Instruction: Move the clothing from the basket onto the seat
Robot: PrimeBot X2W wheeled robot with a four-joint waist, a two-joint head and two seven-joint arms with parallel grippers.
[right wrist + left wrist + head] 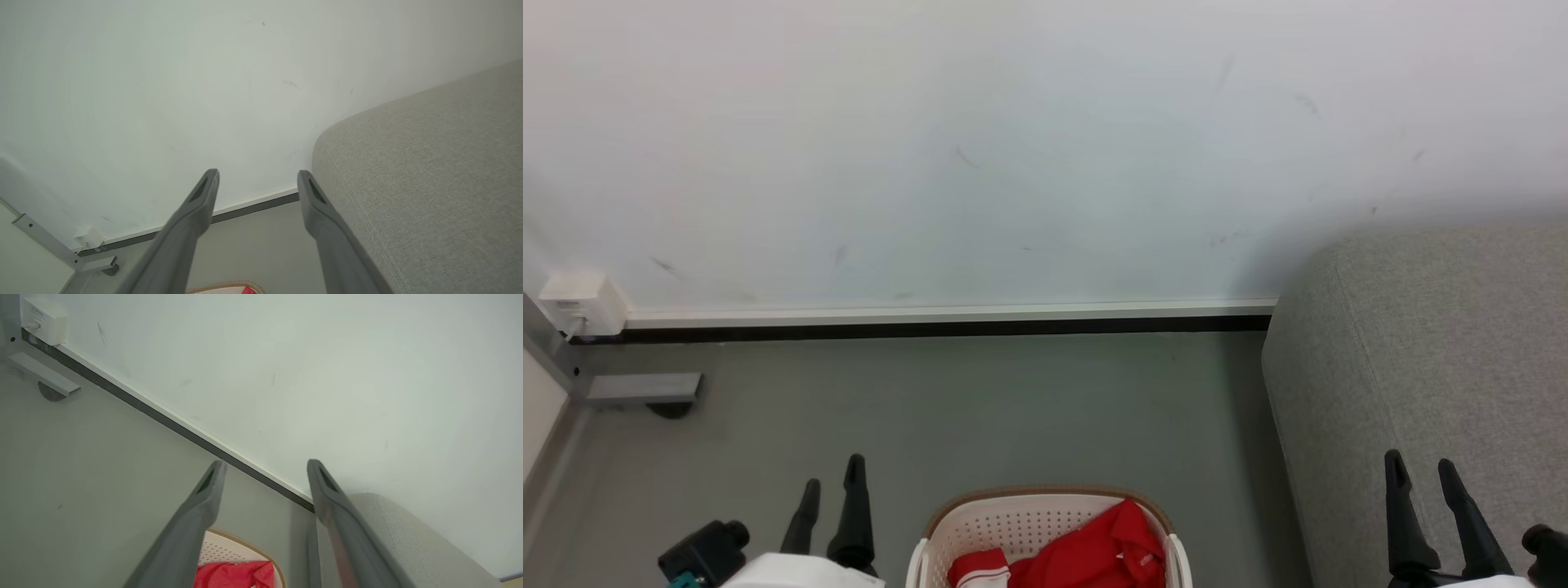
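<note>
The cream basket [947, 531] with a brown rim stands on the floor at the bottom centre of the head view, cut off by the frame edge. Red clothing [1094, 551] with white trim lies inside it. The grey seat [1429, 359] fills the right side. My left gripper [832, 478] is open to the left of the basket, nothing between its fingers. My right gripper [1421, 467] is open over the seat's near part, also empty. In the left wrist view the basket [241, 543], the clothing [233, 575] and the seat [408, 539] lie below the open left gripper [265, 463].
A white wall [1013, 147] with a dark baseboard [931, 329] runs across the back. A white socket box [580, 302] and a grey metal bracket [645, 390] sit at the far left. Grey floor [980, 408] lies between wall and basket.
</note>
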